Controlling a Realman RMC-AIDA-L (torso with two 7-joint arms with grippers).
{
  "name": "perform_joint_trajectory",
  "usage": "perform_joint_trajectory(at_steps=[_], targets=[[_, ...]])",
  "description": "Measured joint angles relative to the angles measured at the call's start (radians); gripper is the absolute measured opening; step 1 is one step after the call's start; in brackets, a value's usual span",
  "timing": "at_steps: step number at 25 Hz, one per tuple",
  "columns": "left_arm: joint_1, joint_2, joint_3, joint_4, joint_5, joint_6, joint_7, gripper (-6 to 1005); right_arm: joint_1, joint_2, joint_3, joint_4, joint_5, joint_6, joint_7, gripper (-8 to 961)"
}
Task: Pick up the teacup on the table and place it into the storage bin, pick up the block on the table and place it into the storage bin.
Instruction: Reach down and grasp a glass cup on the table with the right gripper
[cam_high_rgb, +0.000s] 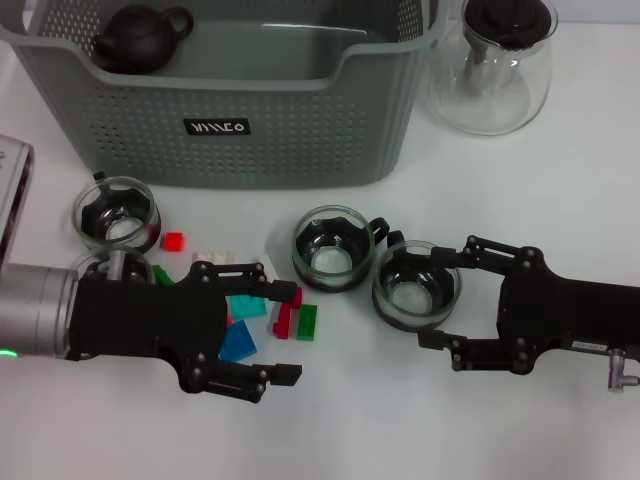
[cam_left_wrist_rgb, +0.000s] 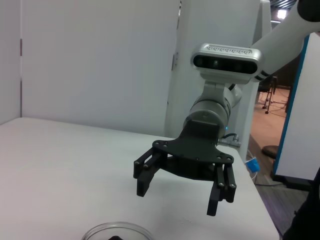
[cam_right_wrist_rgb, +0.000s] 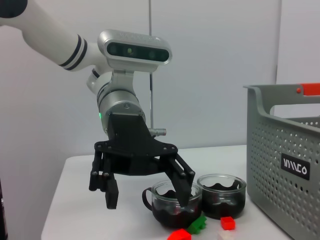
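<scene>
Several glass teacups with dark insides stand on the white table: one (cam_high_rgb: 333, 247) in the middle, one (cam_high_rgb: 417, 284) to its right, one (cam_high_rgb: 117, 212) at the left. My right gripper (cam_high_rgb: 447, 294) is open, its fingers reaching toward the right-hand teacup from its right side. My left gripper (cam_high_rgb: 287, 335) is open low over a cluster of blocks: teal (cam_high_rgb: 247, 305), blue (cam_high_rgb: 237, 343), red (cam_high_rgb: 285, 318) and green (cam_high_rgb: 307, 321). The grey-green storage bin (cam_high_rgb: 290, 130) stands behind. The right wrist view shows the left gripper (cam_right_wrist_rgb: 146, 201) open beside two teacups (cam_right_wrist_rgb: 172, 202). The left wrist view shows the right gripper (cam_left_wrist_rgb: 177, 200) open.
A black teapot (cam_high_rgb: 140, 38) sits inside the bin. A glass carafe (cam_high_rgb: 495, 65) stands at the back right. A loose red block (cam_high_rgb: 173, 241) and a white block (cam_high_rgb: 211, 257) lie left of centre. A fourth cup (cam_high_rgb: 103, 265) is partly hidden by the left arm.
</scene>
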Motion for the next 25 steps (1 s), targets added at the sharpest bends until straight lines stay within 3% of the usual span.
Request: perform_joint_trajectory(at_steps=[19, 22, 24, 25], targets=[[0.002, 0.000, 0.005, -0.001, 0.000, 0.002, -0.006, 830, -0.004, -0.003, 0.005, 0.011, 0.001, 0.020, 0.005, 818], [0.018, 0.015, -0.027, 0.014, 0.000, 0.031, -0.053, 829, -0.004, -0.007, -0.006, -0.010, -0.004, -0.006, 0.060, 809], [0.043, 0.043, -0.131, 0.034, 0.000, 0.089, -0.094, 828, -0.006, -0.008, -0.016, -0.067, -0.017, -0.047, 0.144, 802], [0.043, 0.043, -0.131, 0.034, 0.000, 0.089, -0.094, 827, -0.006, -0.007, -0.022, -0.111, -0.026, -0.072, 0.195, 799]])
